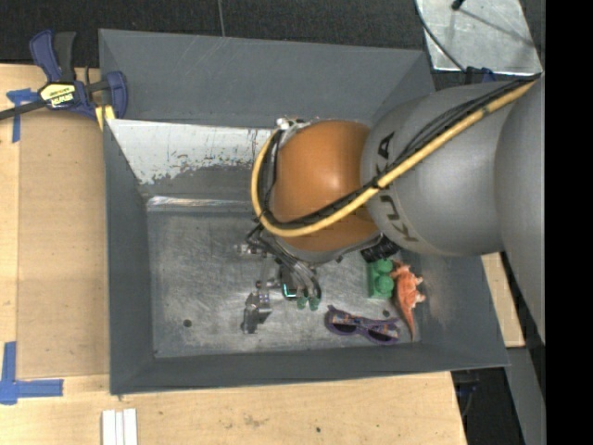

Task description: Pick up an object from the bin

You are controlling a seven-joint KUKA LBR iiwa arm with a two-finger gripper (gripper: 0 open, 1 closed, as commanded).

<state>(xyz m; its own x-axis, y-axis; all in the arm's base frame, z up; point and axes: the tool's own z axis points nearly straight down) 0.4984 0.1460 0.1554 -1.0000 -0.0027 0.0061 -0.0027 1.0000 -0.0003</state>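
The gripper [278, 297] hangs low over the bare middle floor of the bin [185, 248] (open or closed, I cannot tell). Purple sunglasses [361, 324] lie to its right, by the near wall.

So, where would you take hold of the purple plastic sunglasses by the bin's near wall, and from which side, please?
Probably at the bridge between the lenses of the purple plastic sunglasses, coming straight down from above. They lie flat on the grey metal bin's floor, so no edge offers itself sideways, and the orange toy figure crowds one end, leaving the middle freer.
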